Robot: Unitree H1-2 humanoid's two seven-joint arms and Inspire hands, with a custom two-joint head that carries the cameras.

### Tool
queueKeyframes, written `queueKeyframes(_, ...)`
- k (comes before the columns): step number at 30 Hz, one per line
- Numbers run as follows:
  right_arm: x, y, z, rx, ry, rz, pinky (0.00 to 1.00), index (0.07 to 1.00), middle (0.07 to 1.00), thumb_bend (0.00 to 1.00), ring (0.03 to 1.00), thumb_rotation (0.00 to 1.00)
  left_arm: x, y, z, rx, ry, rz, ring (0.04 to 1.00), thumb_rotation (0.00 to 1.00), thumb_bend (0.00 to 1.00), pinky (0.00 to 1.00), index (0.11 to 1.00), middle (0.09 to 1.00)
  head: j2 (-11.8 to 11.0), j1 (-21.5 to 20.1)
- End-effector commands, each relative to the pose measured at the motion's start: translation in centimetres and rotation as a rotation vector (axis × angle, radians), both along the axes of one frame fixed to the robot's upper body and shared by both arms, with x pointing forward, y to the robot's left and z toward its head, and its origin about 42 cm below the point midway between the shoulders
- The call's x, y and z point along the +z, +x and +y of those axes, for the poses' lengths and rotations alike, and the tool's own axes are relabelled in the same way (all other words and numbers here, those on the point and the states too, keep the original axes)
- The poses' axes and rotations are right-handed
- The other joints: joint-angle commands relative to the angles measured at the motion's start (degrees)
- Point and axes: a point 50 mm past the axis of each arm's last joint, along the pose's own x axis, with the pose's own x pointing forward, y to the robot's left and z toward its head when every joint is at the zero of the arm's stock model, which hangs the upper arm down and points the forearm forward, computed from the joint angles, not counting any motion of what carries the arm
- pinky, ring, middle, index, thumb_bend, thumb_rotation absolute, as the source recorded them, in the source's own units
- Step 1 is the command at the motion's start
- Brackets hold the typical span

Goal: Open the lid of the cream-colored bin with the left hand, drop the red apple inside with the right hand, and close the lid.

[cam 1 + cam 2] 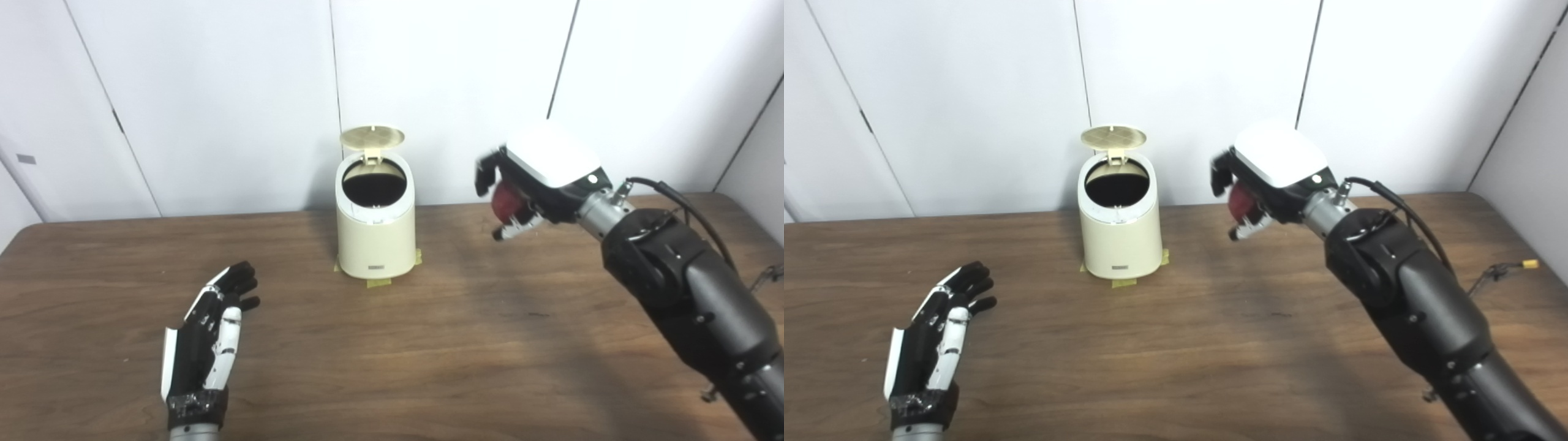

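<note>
Bin point(375, 236) lid point(372, 137) up, right robot hand point(527, 184) gripping apple point(506, 202)

The bin point(375, 236) stood on the table point(429, 343) toward its rear edge, near centre, just before the wall panels point(202, 92). Its lid point(372, 137) stood raised behind the opening. The left hand point(208, 340) was held well above the table, forward and left of the bin, well apart from it. The right hand point(520, 187) was held above the table, right of the bin at about opening height, with the apple point(505, 202) inside its grasp
</note>
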Motion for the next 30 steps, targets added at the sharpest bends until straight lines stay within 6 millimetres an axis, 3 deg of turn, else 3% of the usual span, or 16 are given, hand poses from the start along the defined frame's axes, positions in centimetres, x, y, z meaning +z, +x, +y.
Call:
queueKeyframes(1,3.7,0.0,1.3,0.063,0.032,-0.146,0.35,0.474,0.525,0.52,0.435,0.0,-0.6,-1.4,0.1,0.005,0.026,0.013,0.806,0.59,0.13,0.73,0.794,0.816,-0.1,-0.1)
queueKeyframes(11,4.2,0.5,5.8,0.218,0.093,-0.165,0.35,0.46,0.558,0.51,0.432,0.0,-1.0,-1.0,-0.5,-0.002,0.051,-0.006,0.799,0.64,0.16,0.73,0.774,0.802,-0.5,0.5)
queueKeyframes(20,3.0,3.5,9.2,0.325,0.098,-0.253,0.36,0.451,0.555,0.51,0.434,0.0,-1.6,-0.7,-1.6,-0.024,0.046,-0.019,0.792,0.61,0.17,0.71,0.756,0.794,-0.8,1.7)
queueKeyframes(30,1.4,7.8,9.7,0.359,0.074,-0.297,0.36,0.438,0.532,0.5,0.471,0.0,-1.2,-1.2,-2.7,-0.036,0.017,-0.006,0.806,0.6,0.17,0.73,0.768,0.806,-0.5,3.3)
